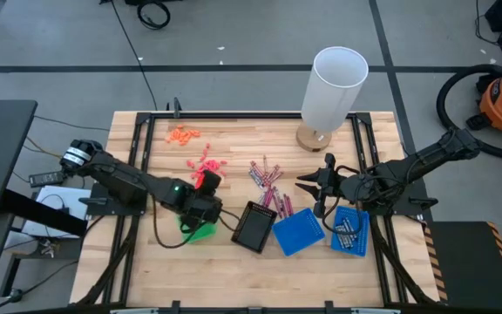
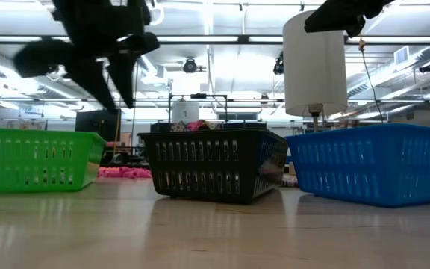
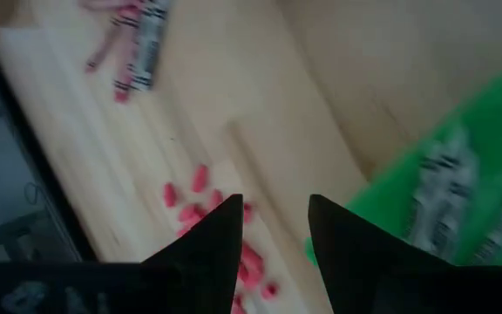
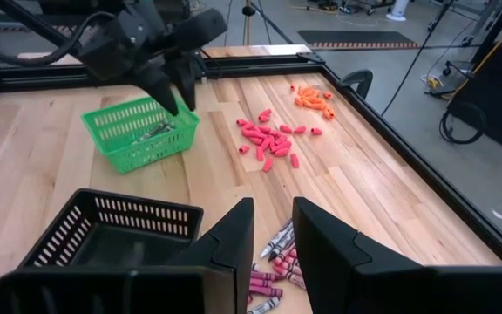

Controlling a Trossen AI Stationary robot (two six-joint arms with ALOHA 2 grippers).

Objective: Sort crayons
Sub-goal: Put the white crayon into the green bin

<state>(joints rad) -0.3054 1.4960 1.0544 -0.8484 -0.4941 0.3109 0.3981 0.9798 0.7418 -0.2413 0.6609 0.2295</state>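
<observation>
Loose crayons in a pile at frame centre of the high view, just left of the right gripper, parted and empty; more crayons inside the green tray, directly beneath the left gripper, also parted and empty. Four trays counted: green, black tray, two blue trays. Pile too tangled for a count.
</observation>
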